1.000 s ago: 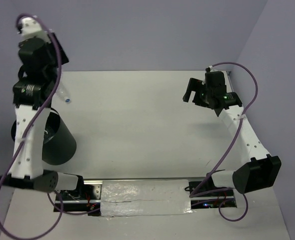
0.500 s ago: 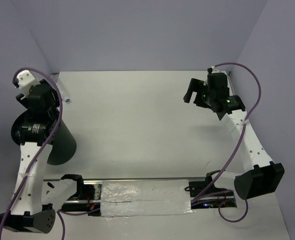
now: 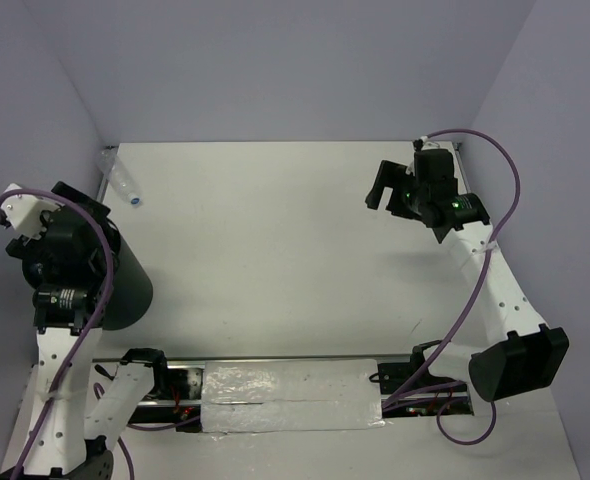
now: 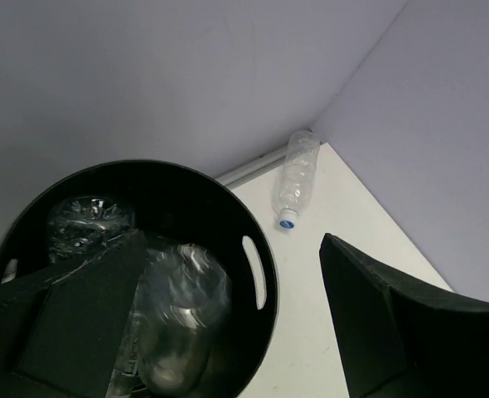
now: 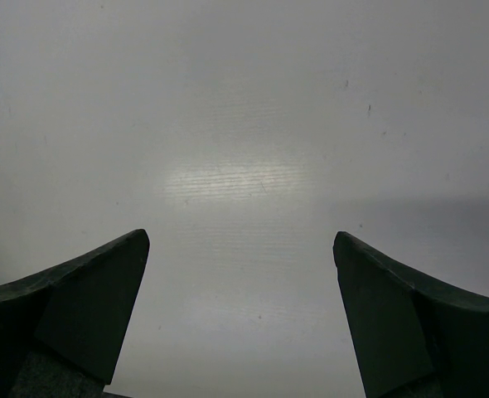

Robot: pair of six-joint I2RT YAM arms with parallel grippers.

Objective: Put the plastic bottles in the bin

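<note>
the step in hand is judged to be the drop into the bin [image 3: 130, 290], which stands at the left edge of the table [image 3: 275, 250]. two bottles [image 4: 182, 311] are seen inside it, one of them blurred right under the left pincer [image 4: 230, 240]. to finish the drop well, the fingers should be held wide and the wrist lifted straight up, so that the rim is not clipped and the bin is not tipped or pushed.

one bottle is left out: the last bottle [image 4: 297, 176] lies on its side on the table, well apart from the bin, close to the wall [image 3: 65, 100] in the far left corner, with its blue cap pointing toward the bin. it is best taken across the middle of its body, with the fingers set so that neither is jammed against the wall. a light squeeze is advised, since thin crinkled plastic is likely to buckle or slip.

the left pincer is spread wide over the mouth of the bin. nothing is held between its fingers, and no contact with the rim can be made out. the right pincer [image 5: 240, 240] is also spread wide, above bare table on the far right, with nothing held or touched.
</note>
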